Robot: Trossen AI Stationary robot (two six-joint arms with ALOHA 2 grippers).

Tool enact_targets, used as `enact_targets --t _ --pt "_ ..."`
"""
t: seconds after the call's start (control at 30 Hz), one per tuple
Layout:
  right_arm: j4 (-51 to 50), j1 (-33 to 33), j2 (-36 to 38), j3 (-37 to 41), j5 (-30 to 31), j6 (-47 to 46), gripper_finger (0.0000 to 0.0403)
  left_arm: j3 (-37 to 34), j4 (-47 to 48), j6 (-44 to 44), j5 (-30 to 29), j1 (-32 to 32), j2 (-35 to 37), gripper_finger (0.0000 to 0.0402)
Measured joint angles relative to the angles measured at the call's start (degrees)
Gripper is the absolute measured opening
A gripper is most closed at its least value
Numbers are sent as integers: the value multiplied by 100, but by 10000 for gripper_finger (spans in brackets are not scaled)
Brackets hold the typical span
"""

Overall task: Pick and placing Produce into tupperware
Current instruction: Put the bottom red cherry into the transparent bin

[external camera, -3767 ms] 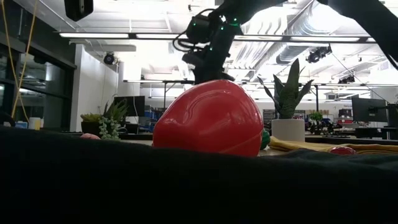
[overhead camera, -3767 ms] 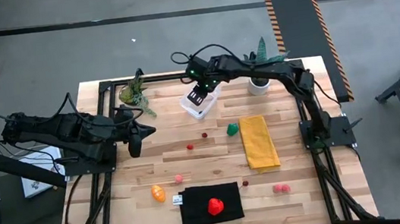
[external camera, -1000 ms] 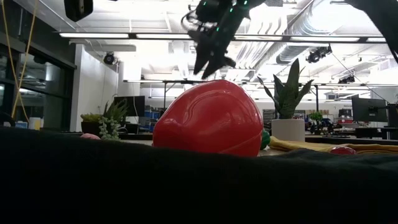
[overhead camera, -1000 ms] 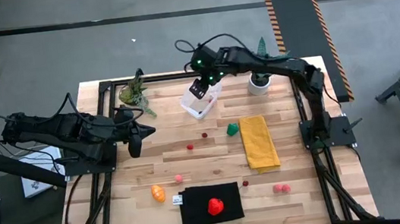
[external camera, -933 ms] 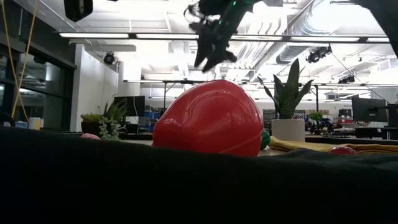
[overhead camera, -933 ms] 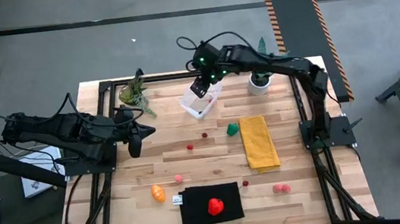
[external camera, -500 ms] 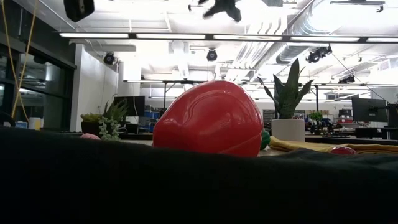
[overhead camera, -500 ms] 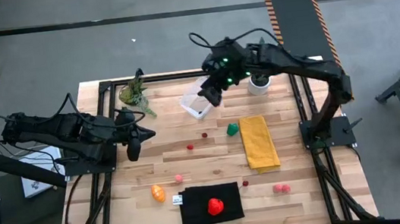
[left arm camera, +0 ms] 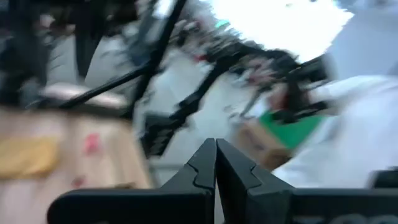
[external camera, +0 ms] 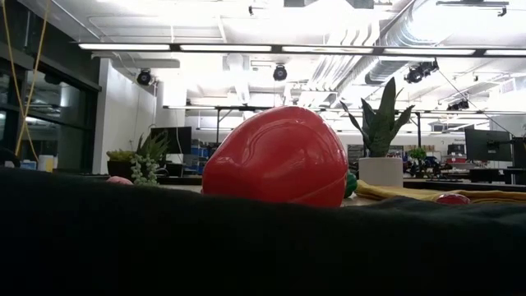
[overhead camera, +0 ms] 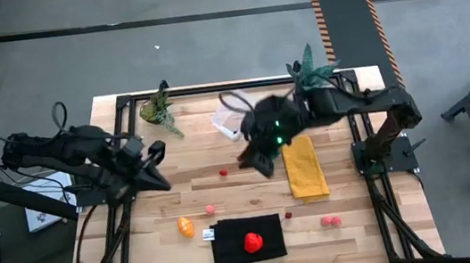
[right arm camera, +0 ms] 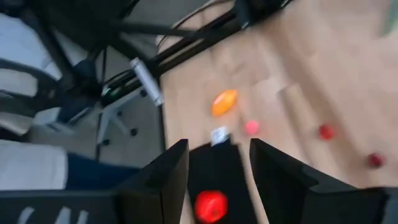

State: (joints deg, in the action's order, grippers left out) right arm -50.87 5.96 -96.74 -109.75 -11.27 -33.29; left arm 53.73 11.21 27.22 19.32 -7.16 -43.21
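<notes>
The clear tupperware (overhead camera: 228,121) stands at the far middle of the table. My right gripper (overhead camera: 254,162) (right arm camera: 219,163) hovers open and empty over the table's middle, on the near side of the tub. Produce lies scattered: a red strawberry (overhead camera: 252,242) (external camera: 275,156) on a black cloth (overhead camera: 247,242), an orange piece (overhead camera: 186,226) (right arm camera: 225,101), a pink berry (overhead camera: 210,210), a red berry (overhead camera: 223,173), a dark berry (overhead camera: 288,216) and two red-pink berries (overhead camera: 329,221). My left gripper (overhead camera: 157,151) (left arm camera: 216,163) is shut and empty at the left edge. Neither gripper shows in the low view.
A yellow cloth (overhead camera: 304,168) lies right of the middle, partly under my right arm. Two potted plants (overhead camera: 158,109) (overhead camera: 307,71) stand at the far edge. Black frame rails run along the table's left and right sides.
My right gripper has left the place above the tupperware, risen out of the low view and swung toward the near edge to the table's middle, its fingers apart as before. My left gripper has tipped up from pointing down to about level and risen a little.
</notes>
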Motion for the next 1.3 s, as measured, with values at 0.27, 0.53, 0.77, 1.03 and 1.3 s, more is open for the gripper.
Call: enact_targets --t 0.27,0.53,0.77,1.03,1.3 --pt "-625 959 -254 -2 172 -1912 161 0 -262 457 60 0 273 1" --pt "-2154 2018 -457 0 220 -4179 161 0 -246 665 -682 1 332 1" --pt "-2682 2750 -417 0 775 -5898 161 -2 -97 922 -843 0 279 1" --pt "-2914 3383 -416 0 1802 -7789 161 0 313 917 -844 1 279 1" --pt "-3831 3466 -522 0 2477 -9602 161 0 412 908 -800 2 283 1"
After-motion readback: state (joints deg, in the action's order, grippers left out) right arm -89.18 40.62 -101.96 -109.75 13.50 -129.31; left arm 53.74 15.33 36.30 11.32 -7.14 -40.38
